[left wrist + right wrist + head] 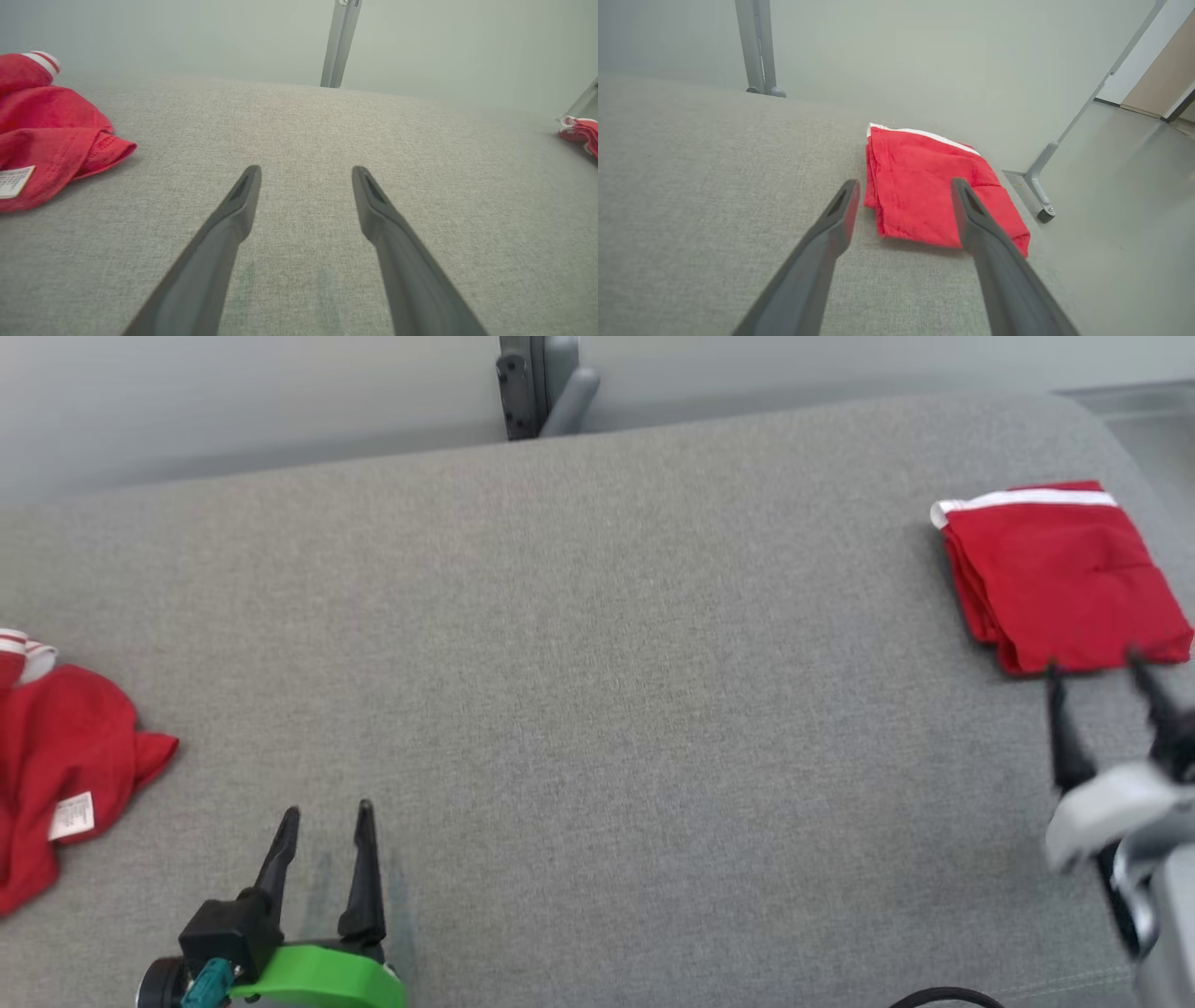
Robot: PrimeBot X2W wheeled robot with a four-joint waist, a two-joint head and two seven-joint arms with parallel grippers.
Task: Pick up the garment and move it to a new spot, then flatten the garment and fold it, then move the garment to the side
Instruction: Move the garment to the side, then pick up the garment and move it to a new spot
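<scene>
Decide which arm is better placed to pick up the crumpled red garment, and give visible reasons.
Left, probably. The left claw stands open near the crumpled garment on the robot's left side. The right claw, also open, sits by the folded garment far across the grey surface.

Red on grey, white trims.
folded garment (pixel 1060 583) red, white band; crumpled garment (pixel 56 775) red, red-white striped cuff, white label; counter (pixel 597 663) heathered grey; left gripper (pixel 328 809) black, green base.
</scene>
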